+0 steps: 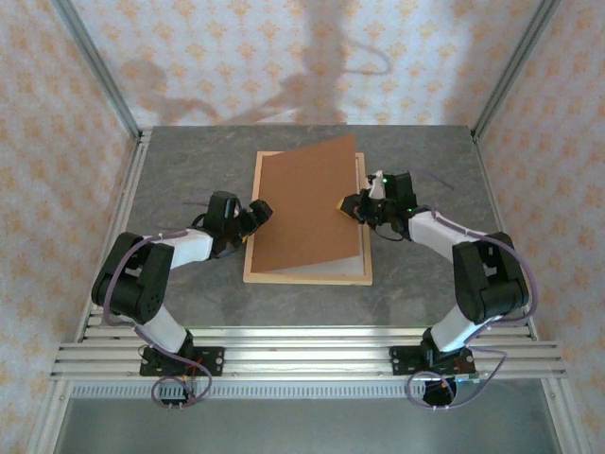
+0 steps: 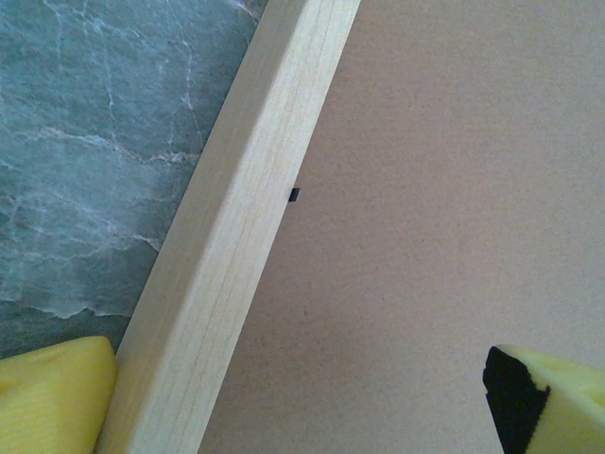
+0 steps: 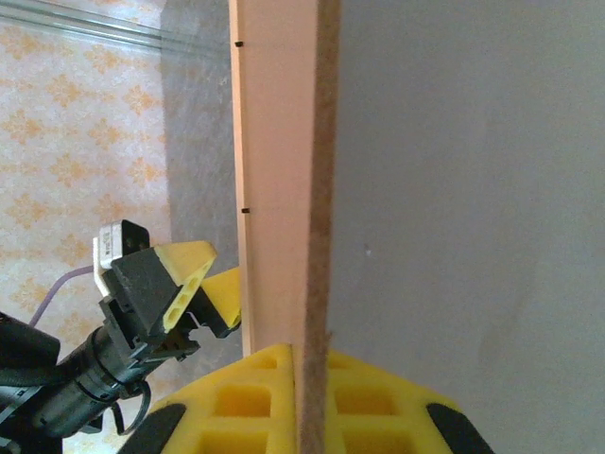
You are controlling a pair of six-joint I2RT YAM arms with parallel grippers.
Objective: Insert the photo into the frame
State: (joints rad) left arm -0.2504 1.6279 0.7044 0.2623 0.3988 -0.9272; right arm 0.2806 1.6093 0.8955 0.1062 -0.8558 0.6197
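Backing board (image 1: 307, 213) tilted over frame (image 1: 307, 277), right hand (image 1: 348, 206) pinching edge.

The backing board (image 1: 307, 208), tilted over the frame (image 1: 312, 279), hides most of the frame's inside. A pale strip (image 1: 340, 268) just inside the frame's near rail is too little to identify. At the frame's left rail, which runs off the wrist view top and bottom, the left gripper (image 2: 302, 407) has both fingertips (image 2: 52, 397) cropped at the corners. A tiny dark mark (image 2: 294, 195) on the rail's inner side is too small to name. At the frame's right side, the right gripper (image 3: 307, 402) has its pads (image 3: 267, 364) cut off by the lower edge.
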